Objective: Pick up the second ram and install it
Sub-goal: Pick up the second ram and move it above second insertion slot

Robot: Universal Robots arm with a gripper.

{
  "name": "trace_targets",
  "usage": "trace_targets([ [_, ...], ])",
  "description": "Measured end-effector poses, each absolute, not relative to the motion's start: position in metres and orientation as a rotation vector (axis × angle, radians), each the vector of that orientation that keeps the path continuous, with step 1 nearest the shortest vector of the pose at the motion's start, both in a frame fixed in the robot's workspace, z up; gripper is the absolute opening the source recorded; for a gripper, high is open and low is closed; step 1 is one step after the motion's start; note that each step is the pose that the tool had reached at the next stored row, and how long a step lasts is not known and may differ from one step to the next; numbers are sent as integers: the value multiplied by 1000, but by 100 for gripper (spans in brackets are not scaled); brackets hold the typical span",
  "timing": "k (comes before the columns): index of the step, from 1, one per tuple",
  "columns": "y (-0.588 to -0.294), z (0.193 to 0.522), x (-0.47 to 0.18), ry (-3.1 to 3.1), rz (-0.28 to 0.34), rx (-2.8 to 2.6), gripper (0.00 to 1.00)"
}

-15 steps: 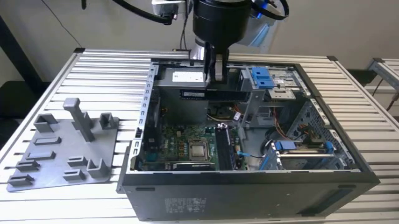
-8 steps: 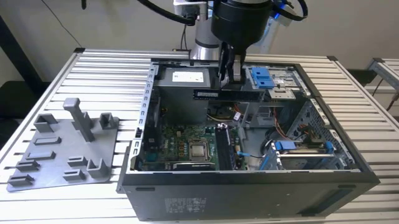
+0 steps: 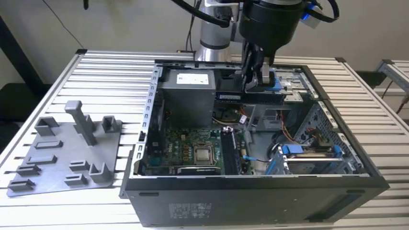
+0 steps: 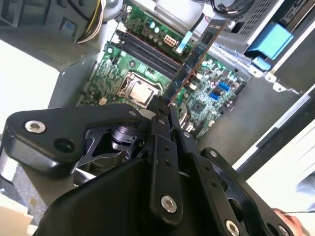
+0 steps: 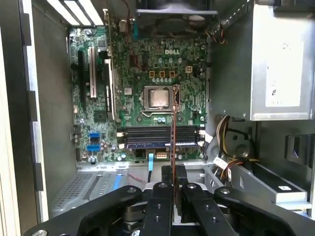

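Gripper (image 5: 173,170) clamped on second ram (image 5: 173,123), edge-on, hanging clear above memory slots (image 5: 147,135)

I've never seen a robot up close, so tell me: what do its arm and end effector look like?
The arm is a silver-grey tube ending in a rounded black housing with blue trim. Black cables loop beside it. The end effector is matte black: flat, jointed links pinned with shiny silver screws.
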State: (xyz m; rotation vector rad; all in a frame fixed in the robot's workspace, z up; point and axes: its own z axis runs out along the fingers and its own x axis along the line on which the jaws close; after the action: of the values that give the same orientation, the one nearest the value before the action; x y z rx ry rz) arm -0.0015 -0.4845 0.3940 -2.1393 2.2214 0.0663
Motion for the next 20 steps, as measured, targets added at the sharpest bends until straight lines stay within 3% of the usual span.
trace_targets([
  [20,-478,394,1,2221,66,-2139,14],
])
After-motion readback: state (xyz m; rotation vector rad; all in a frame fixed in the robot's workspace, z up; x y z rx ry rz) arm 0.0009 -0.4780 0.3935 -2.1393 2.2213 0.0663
